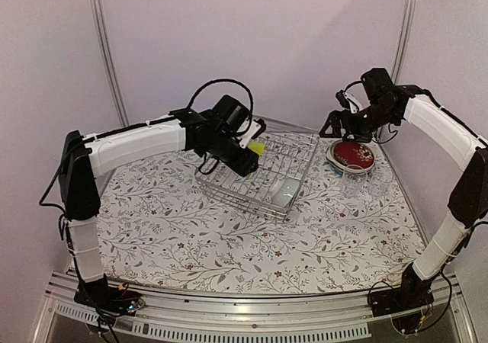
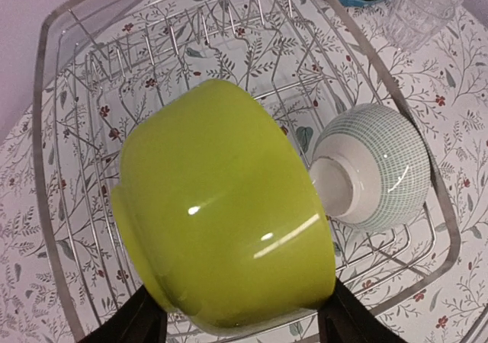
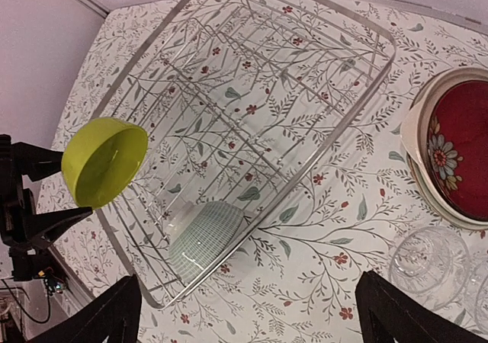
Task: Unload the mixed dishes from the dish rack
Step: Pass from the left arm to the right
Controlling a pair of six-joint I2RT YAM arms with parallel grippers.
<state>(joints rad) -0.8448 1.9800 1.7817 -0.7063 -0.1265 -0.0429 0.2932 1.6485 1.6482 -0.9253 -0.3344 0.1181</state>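
Observation:
My left gripper [image 2: 240, 320] is shut on the yellow-green bowl [image 2: 221, 244] and holds it above the silver wire dish rack [image 1: 263, 168]. The bowl also shows in the top view [image 1: 257, 149] and in the right wrist view [image 3: 103, 160]. A pale bowl with a green grid pattern [image 2: 374, 179] lies on its side in the rack's near corner [image 3: 204, 236]. My right gripper [image 3: 248, 320] is open and empty, high above the table right of the rack. A stack of plates with a dark red one on top [image 1: 353, 156] and a clear glass [image 3: 427, 263] stand on the table.
The rack [image 2: 61, 206] holds only the pale bowl besides its upright prongs. The table has a floral cloth [image 1: 191, 236]. A second clear glass [image 1: 381, 181] stands by the plate stack near the right wall.

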